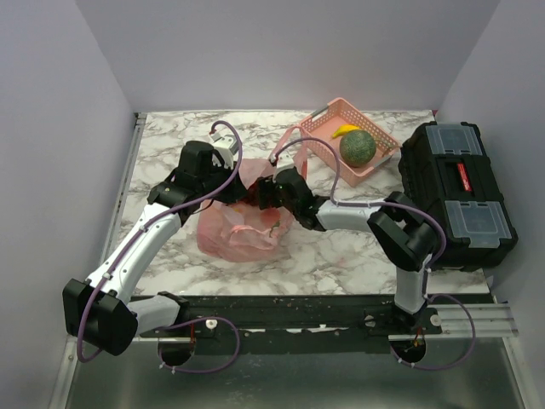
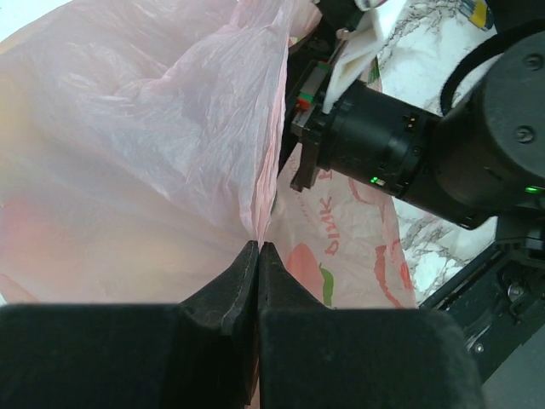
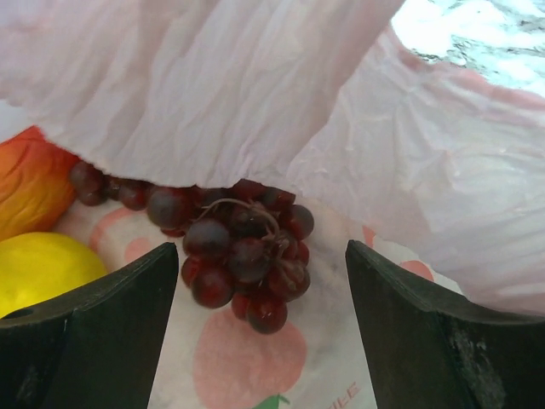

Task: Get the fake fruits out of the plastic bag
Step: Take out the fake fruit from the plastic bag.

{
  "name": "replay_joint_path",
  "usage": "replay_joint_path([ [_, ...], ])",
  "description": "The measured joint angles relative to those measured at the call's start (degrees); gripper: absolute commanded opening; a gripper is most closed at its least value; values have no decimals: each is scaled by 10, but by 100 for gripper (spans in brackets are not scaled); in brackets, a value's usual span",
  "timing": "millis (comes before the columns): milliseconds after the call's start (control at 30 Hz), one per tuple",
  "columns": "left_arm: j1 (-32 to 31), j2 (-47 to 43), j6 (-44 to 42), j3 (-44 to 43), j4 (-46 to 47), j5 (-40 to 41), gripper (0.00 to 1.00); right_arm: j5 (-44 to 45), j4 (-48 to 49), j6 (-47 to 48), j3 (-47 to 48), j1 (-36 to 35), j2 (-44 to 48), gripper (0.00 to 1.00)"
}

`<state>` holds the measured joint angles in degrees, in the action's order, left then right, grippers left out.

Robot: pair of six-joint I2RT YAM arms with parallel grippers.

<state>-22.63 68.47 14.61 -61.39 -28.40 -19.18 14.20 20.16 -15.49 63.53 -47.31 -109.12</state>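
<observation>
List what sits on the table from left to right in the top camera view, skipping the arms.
plastic bag → pink basket → black toolbox

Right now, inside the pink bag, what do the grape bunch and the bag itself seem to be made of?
The grape bunch: likely moulded plastic with a glossy finish; each dark red berry carries a small bright highlight. The plastic bag: thin plastic film, translucent pink; it is finely wrinkled and light passes through it.
</observation>
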Motion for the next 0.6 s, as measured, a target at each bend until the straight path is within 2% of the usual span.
replay_joint_path([
  [167, 0, 0, 0, 0, 0, -2, 0, 11, 29, 4, 2, 0, -40, 82],
  [300, 0, 0, 0, 0, 0, -4, 0, 14, 38, 3, 4, 0, -61, 71],
  [600, -4, 0, 0, 0, 0, -7, 0, 19, 42, -1, 18, -2, -70, 11],
])
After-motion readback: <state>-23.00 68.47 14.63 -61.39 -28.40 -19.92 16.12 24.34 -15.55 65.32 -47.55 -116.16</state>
